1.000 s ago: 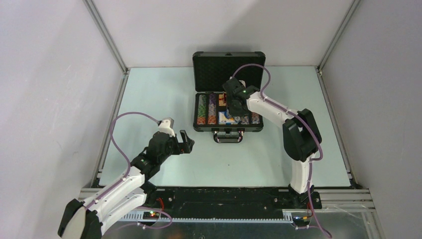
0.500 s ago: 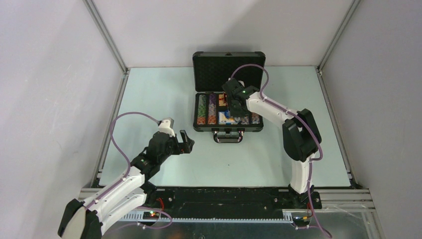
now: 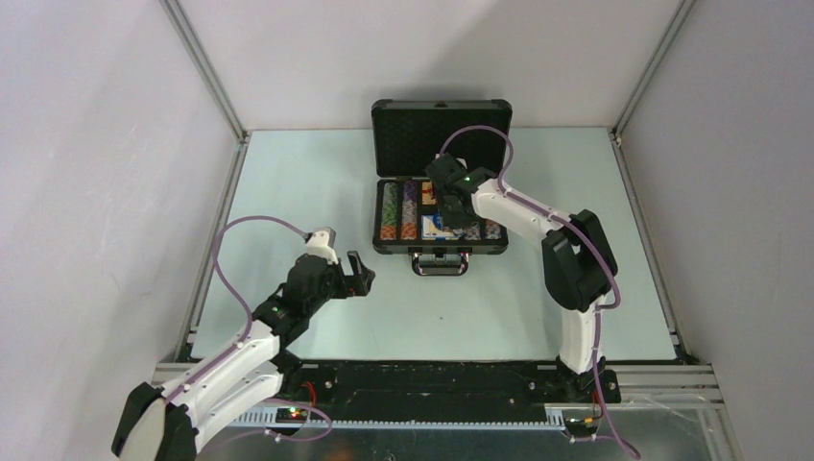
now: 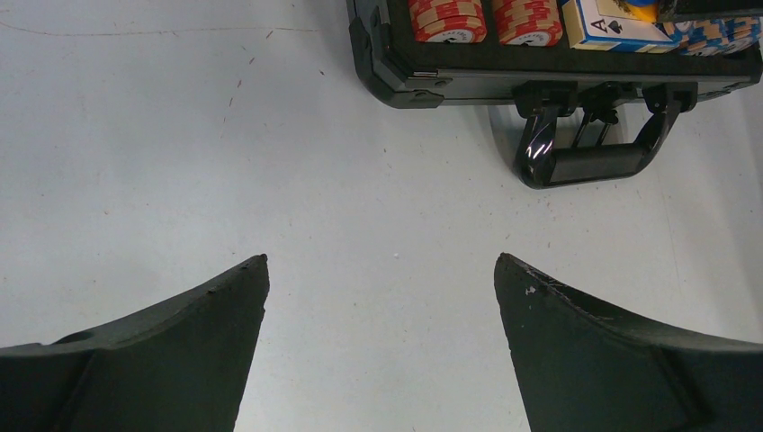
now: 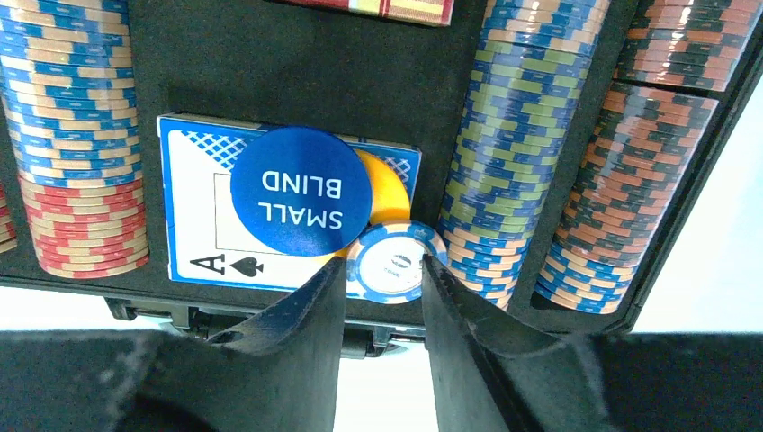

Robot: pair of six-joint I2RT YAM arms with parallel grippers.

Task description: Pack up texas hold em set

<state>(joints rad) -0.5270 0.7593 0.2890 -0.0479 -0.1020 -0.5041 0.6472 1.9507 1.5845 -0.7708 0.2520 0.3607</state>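
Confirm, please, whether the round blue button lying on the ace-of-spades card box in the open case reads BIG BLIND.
Not quite: the round blue button reads SMALL BLIND, as the right wrist view shows; it does lie on the ace-of-spades card box in the open case.

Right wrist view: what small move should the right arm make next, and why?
Probably close the right jaws on the round blue-and-white striped poker chip: they flank its edges, and it lies loose at the corner of the blue-and-white ace-of-spades card box beside the round blue SMALL BLIND button, not in a chip row.
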